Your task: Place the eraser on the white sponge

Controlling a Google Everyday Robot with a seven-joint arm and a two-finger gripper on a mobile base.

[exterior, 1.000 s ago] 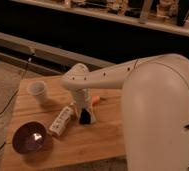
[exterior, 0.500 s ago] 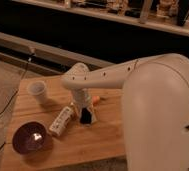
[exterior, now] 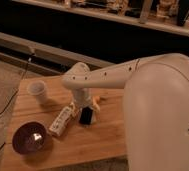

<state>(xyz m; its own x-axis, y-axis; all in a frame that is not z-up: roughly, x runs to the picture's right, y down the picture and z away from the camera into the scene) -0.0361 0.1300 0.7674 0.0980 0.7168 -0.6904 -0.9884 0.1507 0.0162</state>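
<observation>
My white arm reaches in from the right over the wooden table point(exterior: 103, 145). My gripper point(exterior: 86, 113) points down at the table's middle, just right of the bottle. A small black block, the eraser point(exterior: 86, 117), is well below the gripper's tip, at or just above the table top. A small pale patch point(exterior: 95, 119) shows against the eraser's right side; it may be the white sponge, mostly hidden. I cannot tell whether the eraser touches it.
A white labelled bottle point(exterior: 62, 120) lies on its side left of the gripper. A dark bowl point(exterior: 30, 138) stands at the front left, a white cup point(exterior: 38, 91) at the back left. An orange stick-like item point(exterior: 97, 100) lies just behind the gripper.
The arm and gripper have hardly moved. The black block stays in the same spot under the gripper. The other things have not moved.
</observation>
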